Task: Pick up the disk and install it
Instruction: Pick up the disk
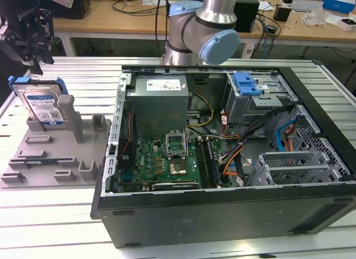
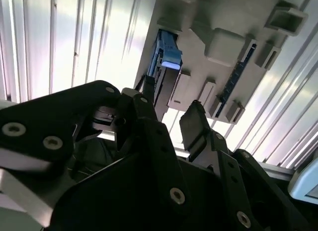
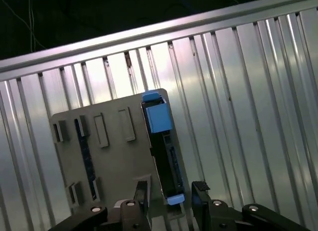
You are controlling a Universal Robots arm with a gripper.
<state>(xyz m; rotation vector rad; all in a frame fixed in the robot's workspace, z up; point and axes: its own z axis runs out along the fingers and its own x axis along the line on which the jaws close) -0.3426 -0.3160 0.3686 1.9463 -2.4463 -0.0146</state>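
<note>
In the exterior view, the black gripper [image 1: 29,53] hangs high at the exterior view's left, its fingers spread and holding nothing, just above the disk [image 1: 43,103]. The disk stands on edge in its blue carrier at the back of a grey slotted fixture [image 1: 50,153] on the ribbed metal table [image 1: 55,220]. To the exterior view's right of the fixture lies an open computer case [image 1: 222,220], its green motherboard [image 1: 167,159], grey power supply [image 1: 161,100] and blue drive-bay bracket [image 1: 247,83] exposed, with the robot arm [image 1: 208,25] rising behind it. In the second wrist view, the gripper [image 2: 169,116] shows two dark fingers [image 2: 196,124] parted, with the blue-edged disk [image 2: 165,62] beyond them in the grey fixture [image 2: 233,22]. In the first wrist view, the gripper [image 3: 171,191] looks down on the disk [image 3: 164,151], seated on edge along one side of the fixture [image 3: 109,156]; the fingers [image 3: 141,193] stand either side of the disk's near end, and whether they touch it cannot be told.
</note>
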